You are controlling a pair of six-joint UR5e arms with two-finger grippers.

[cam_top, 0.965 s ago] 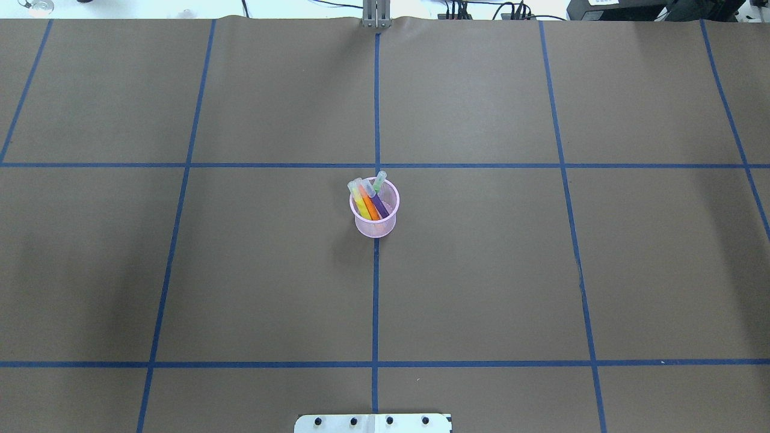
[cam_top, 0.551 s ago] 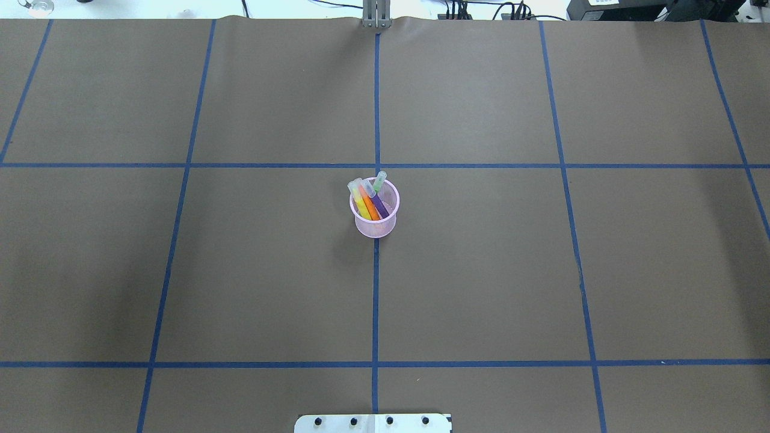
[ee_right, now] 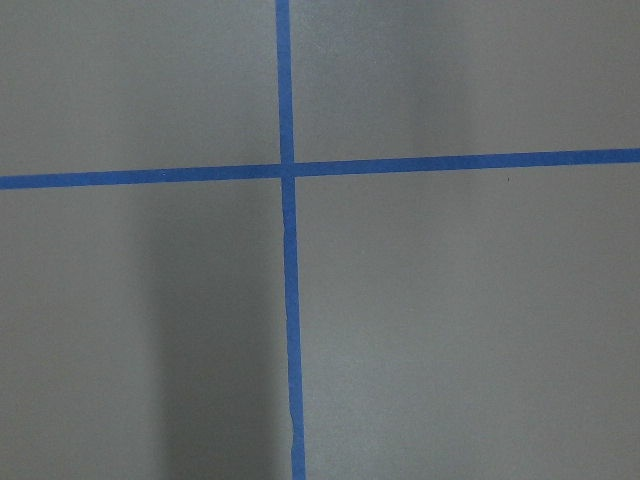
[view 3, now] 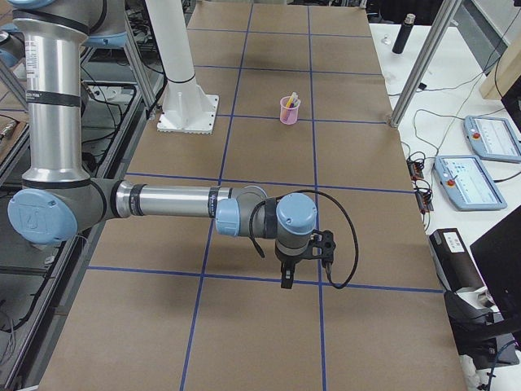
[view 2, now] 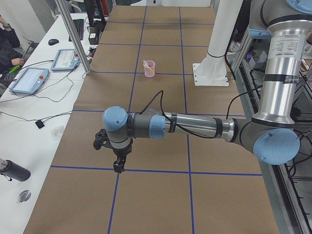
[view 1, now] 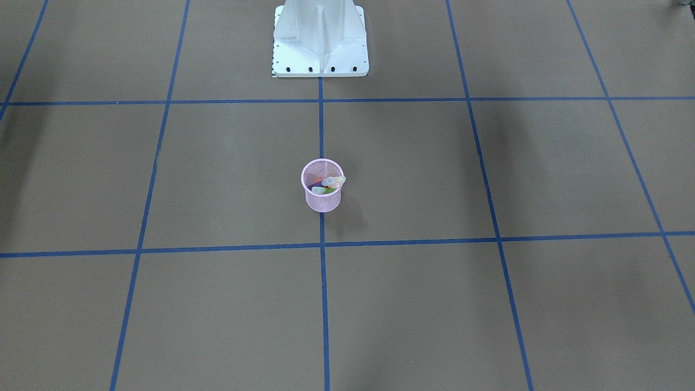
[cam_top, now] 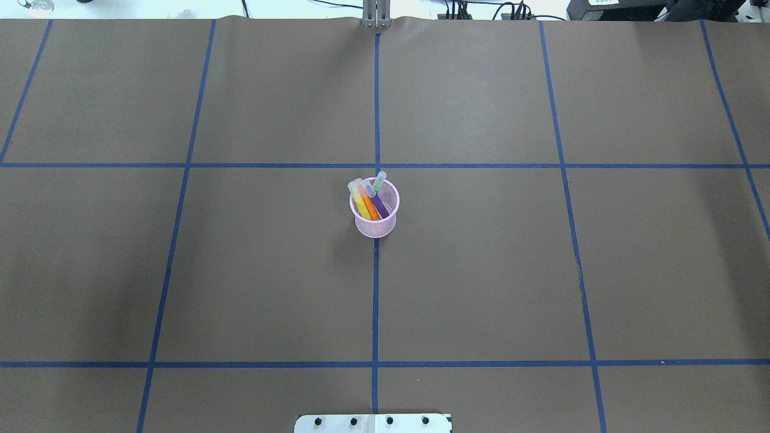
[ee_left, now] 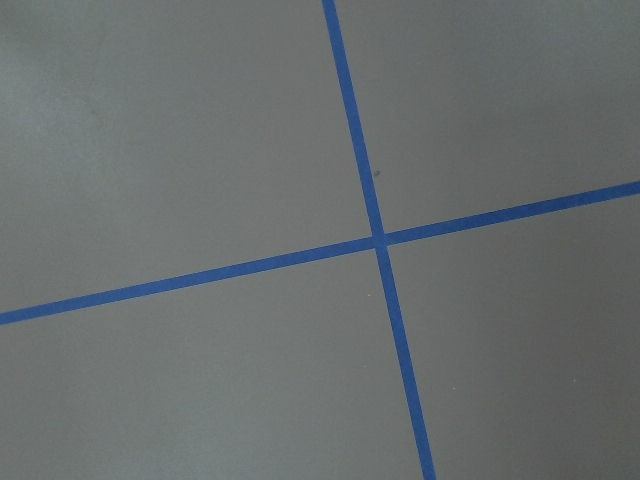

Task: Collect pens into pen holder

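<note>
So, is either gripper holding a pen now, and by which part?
No pen shows in the left gripper or right gripper; the pens stand in the holder.

Brown table [cam_top: 481, 270] gridded with blue tape [cam_top: 375, 300]; two teach pendants [view 3: 460, 181], perhaps a bottle [view 3: 400, 34] alongside.

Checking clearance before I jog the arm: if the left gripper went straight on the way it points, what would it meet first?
The left gripper points down, so it would likely meet the table cover near a blue tape crossing. Nothing else shows in that line; the pen holder stands far off.
</note>
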